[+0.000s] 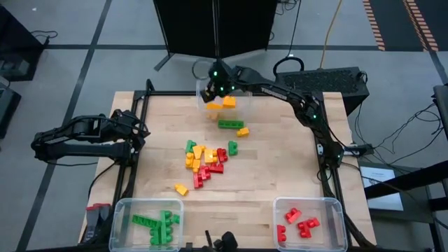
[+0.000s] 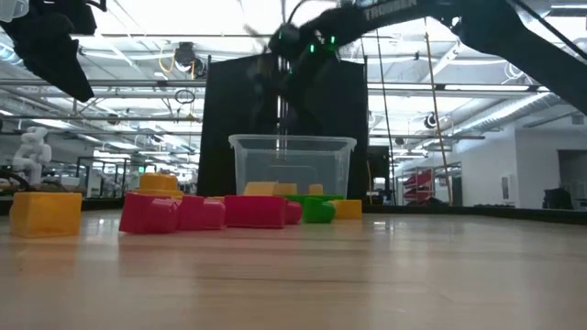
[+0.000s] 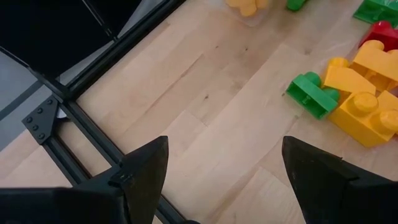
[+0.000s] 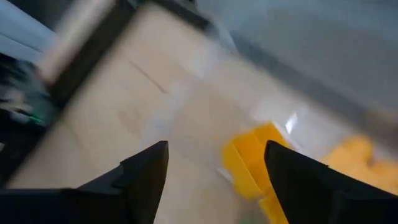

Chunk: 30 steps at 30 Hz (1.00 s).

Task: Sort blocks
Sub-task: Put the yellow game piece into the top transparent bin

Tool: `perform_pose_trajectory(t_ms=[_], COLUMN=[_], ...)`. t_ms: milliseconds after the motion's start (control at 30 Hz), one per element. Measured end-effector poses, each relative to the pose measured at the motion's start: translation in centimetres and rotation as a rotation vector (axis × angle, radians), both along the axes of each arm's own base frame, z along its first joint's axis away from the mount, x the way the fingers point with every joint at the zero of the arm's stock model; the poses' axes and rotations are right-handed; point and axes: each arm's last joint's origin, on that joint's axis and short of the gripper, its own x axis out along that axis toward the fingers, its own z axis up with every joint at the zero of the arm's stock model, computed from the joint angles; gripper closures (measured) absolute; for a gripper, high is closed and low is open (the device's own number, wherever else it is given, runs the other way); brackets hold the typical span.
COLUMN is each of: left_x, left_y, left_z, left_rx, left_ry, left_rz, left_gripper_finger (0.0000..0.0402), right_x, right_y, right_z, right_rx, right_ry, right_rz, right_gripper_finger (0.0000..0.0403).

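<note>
Yellow block (image 2: pixel 45 213); wooden table (image 2: pixel 367 275); warehouse

A pale wooden table (image 1: pixel 280 175) sits inside a black metal frame (image 1: pixel 133 168). 3 clear plastic bins rest on it: 1 at the far edge (image 2: pixel 292 165) and 2 at the near corners (image 1: pixel 122 210) (image 1: pixel 337 210). A dark panel (image 1: pixel 210 24) stands behind the table, cables (image 1: pixel 371 119) trailing on the grey floor.
</note>
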Motion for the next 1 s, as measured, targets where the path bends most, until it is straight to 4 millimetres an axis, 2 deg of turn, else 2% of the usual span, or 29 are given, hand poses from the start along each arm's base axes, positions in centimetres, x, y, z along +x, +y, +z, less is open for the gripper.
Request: perform_pose_trajectory(t_ms=[100, 233, 367, 500, 633, 733, 833, 1000], left_x=[0.0, -0.1, -0.2, -0.2, -0.2, -0.2, -0.2, -0.2], left_y=[0.0, 0.0, 0.0, 0.0, 0.0, 0.0, 0.0, 0.0], left_z=[0.0, -0.1, -0.2, -0.2, -0.1, -0.1, -0.1, -0.1], left_rx=[0.000, -0.004, -0.007, -0.009, -0.012, -0.018, -0.019, -0.022], left_ry=[0.000, 0.008, 0.025, 0.024, 0.016, 0.009, 0.009, 0.010], left_rz=[0.000, 0.003, 0.004, 0.007, 0.013, 0.023, 0.024, 0.023], left_gripper_finger=[0.0114, 0.0114, 0.0114, 0.0114, 0.0114, 0.0114, 0.0114, 0.0114], right_x=[-0.1, -2.6, -6.9, -10.4, -12.3, -12.5, -11.4, -10.7], right_y=[0.3, 1.6, 3.7, 6.7, 9.3, 11.0, 12.7, 15.3], right_z=[3.6, 7.8, 12.0, 13.8, 13.2, 11.7, 9.0, 2.9], right_rx=[-0.072, -0.134, -0.219, -0.346, -0.324, -0.253, -0.216, -0.095], right_ry=[-0.095, -0.169, -0.066, 0.168, 0.394, 0.511, 0.580, 0.737], right_rz=[0.026, 0.044, 0.037, -0.019, -0.027, -0.037, -0.053, -0.077], right_gripper_finger=[0.0158, 0.0173, 0.0186, 0.0193, 0.0193, 0.0193, 0.0193, 0.0193])
